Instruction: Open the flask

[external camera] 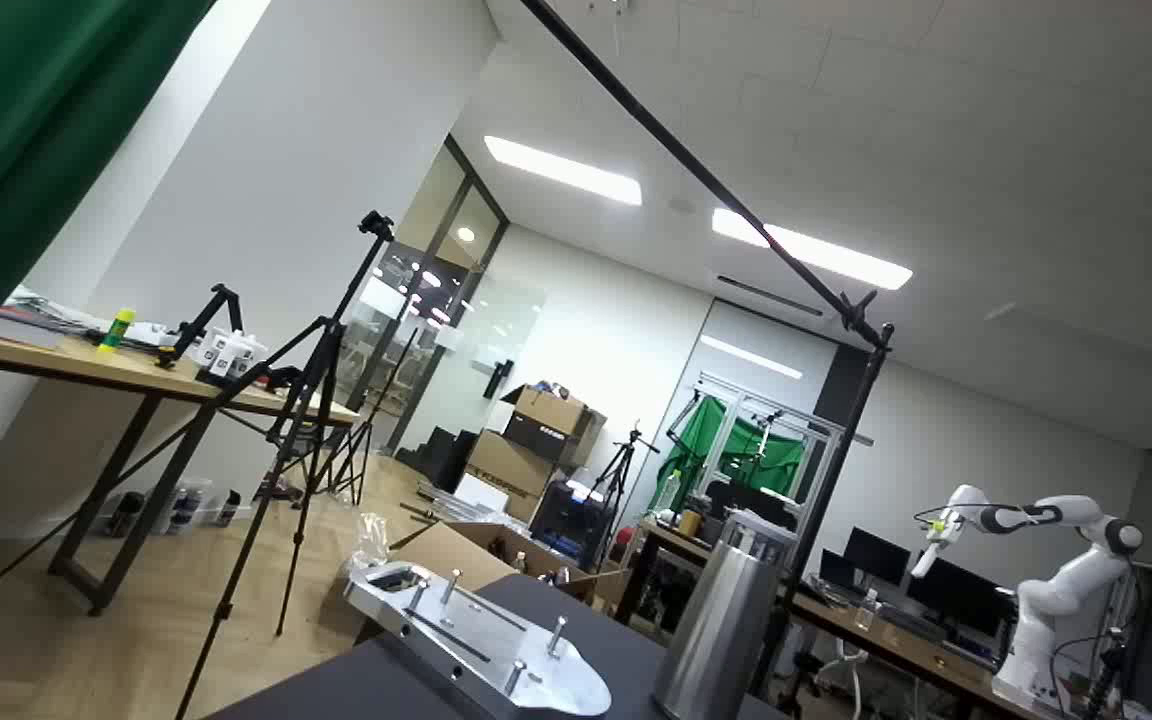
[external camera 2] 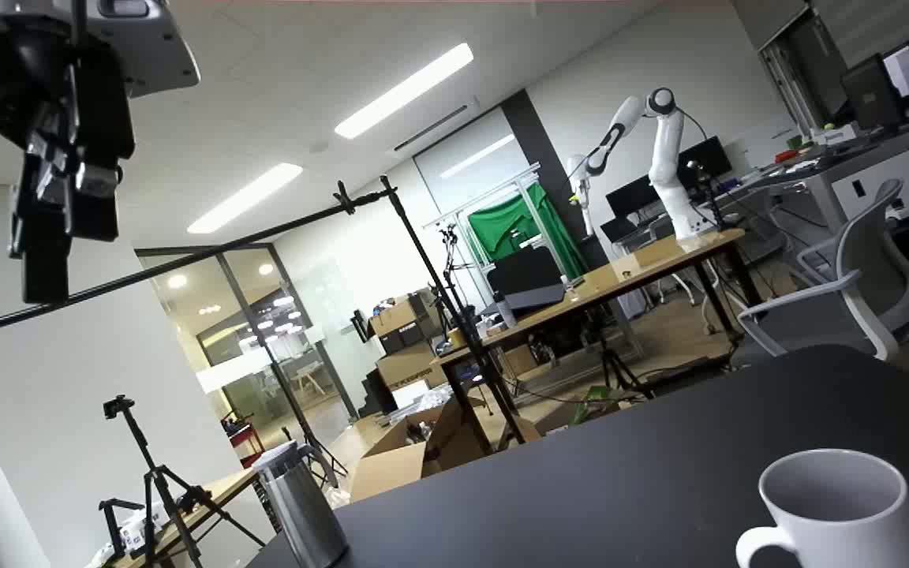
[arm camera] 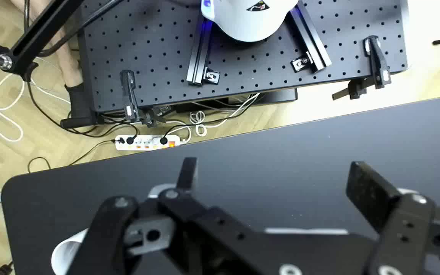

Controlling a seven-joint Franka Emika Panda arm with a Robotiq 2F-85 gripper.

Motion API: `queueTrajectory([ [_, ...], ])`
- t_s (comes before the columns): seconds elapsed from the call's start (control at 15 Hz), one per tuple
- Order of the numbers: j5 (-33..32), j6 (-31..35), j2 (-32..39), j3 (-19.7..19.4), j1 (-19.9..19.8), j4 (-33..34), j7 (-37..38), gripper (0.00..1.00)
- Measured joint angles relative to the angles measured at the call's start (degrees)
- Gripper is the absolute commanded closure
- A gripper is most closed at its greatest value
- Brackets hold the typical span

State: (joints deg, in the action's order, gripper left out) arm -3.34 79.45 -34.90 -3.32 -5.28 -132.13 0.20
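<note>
Exterior view, flask [external camera: 721, 625] cropped at foot, wrist view, end effector [arm camera: 274, 172] spread wide, empty

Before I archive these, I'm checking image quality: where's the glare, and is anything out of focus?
In both exterior views, the ceiling lights glare white; in an exterior view, pale streaks run along the flask; in the wrist view, the floor is washed out at upper right, and the gripper looks softer than the perforated board.

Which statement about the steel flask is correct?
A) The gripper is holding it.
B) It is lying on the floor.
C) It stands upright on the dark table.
C: in both exterior views, the flask stands on the dark table, apart from the open gripper.
</note>
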Motion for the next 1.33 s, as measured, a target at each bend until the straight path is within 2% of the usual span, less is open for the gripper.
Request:
queueTrajectory([
  [0.67,0.0,0.2,0.0,0.0,0.0,0.0,0.0,0.0],
  [0.8,0.1,2.5,0.4,0.1,0.3,0.0,-0.1,0.0],
  [0.87,0.4,5.1,1.0,0.3,0.5,0.0,0.0,0.25],
  [1.0,1.5,12.0,3.3,1.2,1.2,0.3,0.3,0.33],
  [1.33,4.9,29.7,14.9,5.3,4.5,4.4,2.8,0.69],
])
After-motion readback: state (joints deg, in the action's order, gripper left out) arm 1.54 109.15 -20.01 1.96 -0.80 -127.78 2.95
